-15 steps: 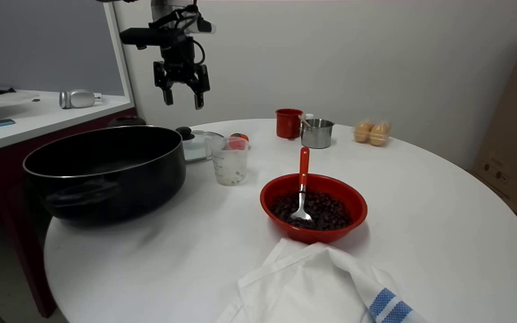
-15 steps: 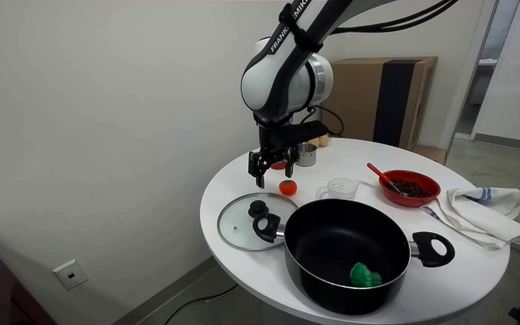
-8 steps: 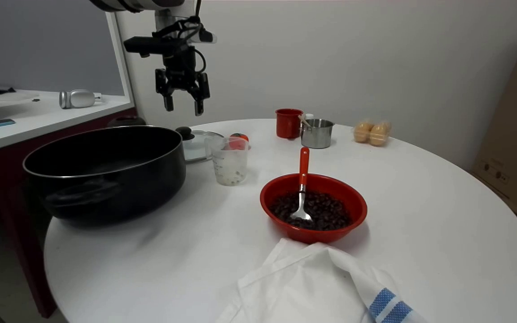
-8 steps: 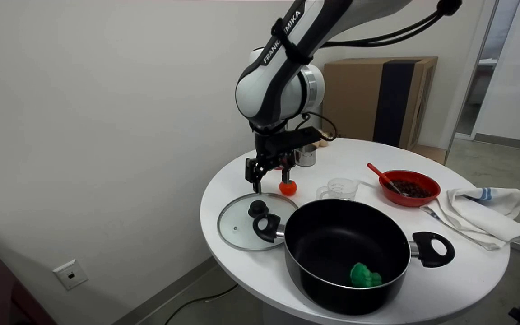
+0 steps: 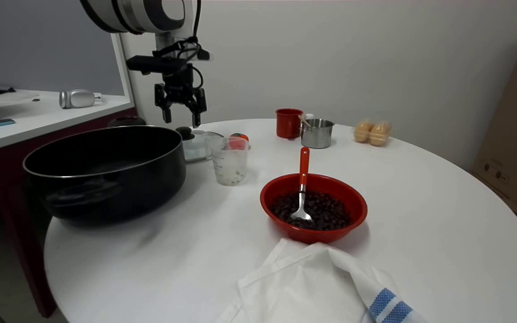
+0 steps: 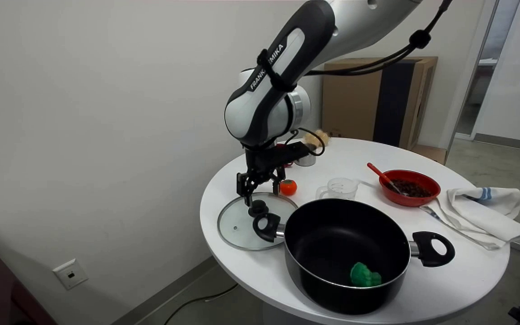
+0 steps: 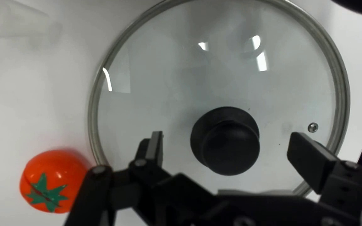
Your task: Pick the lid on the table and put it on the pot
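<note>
Wall [image 6: 106,126]: pale, plain, in both exterior views
Outlet [image 6: 70,274]: low on the wall, left in an exterior view
Floor [image 6: 490,167]: grey, far right
Box [image 6: 355,106]: cardboard, right in both exterior views
Desk [image 5: 38,117]: white-topped, left in an exterior view
Panel [image 5: 47,45]: grey, behind it

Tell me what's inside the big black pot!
A lumpy green thing, maybe toy broccoli, shows inside the pot in an exterior view. The pot's near side hides the space right behind it, perhaps the green thing's lower edge too.
</note>
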`<state>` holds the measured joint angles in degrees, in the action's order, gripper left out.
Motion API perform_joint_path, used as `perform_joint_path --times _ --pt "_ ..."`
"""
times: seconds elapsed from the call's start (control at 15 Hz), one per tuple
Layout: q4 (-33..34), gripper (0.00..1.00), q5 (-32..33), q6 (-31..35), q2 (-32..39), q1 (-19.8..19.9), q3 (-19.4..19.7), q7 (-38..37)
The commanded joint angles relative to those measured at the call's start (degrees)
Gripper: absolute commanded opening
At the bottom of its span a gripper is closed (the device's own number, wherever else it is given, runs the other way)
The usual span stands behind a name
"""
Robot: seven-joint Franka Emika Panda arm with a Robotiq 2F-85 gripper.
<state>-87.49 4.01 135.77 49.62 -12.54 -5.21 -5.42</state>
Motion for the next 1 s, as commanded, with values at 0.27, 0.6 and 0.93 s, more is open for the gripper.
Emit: perform_joint_path --times 0.27,0.6,0.93 --pt "8.22 1.00 2.13 -1.48 5.73 -2.75 2.39 -0.41" --pt "10.45 0.51 2.49 -1.27 7.73 -3.01 2.84 0.14" --pt "10.97 0.25 2.72 -1.51 7.65 -2.95 2.82 0.61"
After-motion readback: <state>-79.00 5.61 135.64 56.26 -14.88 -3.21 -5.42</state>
